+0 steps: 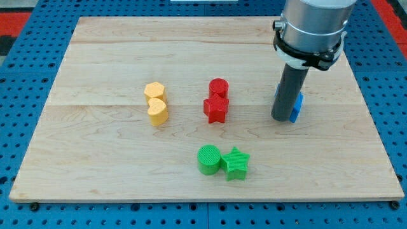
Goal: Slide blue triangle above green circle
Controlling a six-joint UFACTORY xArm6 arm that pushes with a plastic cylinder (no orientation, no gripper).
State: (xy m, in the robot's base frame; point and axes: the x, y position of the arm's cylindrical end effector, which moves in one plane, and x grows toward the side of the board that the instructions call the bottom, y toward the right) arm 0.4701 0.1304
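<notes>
The blue triangle (pixel 297 108) lies at the view's right, mostly hidden behind my rod; only its right part and a small bit at the rod's upper left show. My tip (pixel 282 119) rests on the board right at the blue block's left side, touching or nearly touching it. The green circle (pixel 208 159) sits at the view's lower middle, far to the lower left of the blue block. A green star (pixel 236 163) touches the circle's right side.
A red circle (pixel 219 88) and a red star (pixel 216 109) stand together in the middle. A yellow hexagon (pixel 154 92) and another yellow block (pixel 158 112) stand together at the left. The wooden board (pixel 95 159) lies on a blue pegboard.
</notes>
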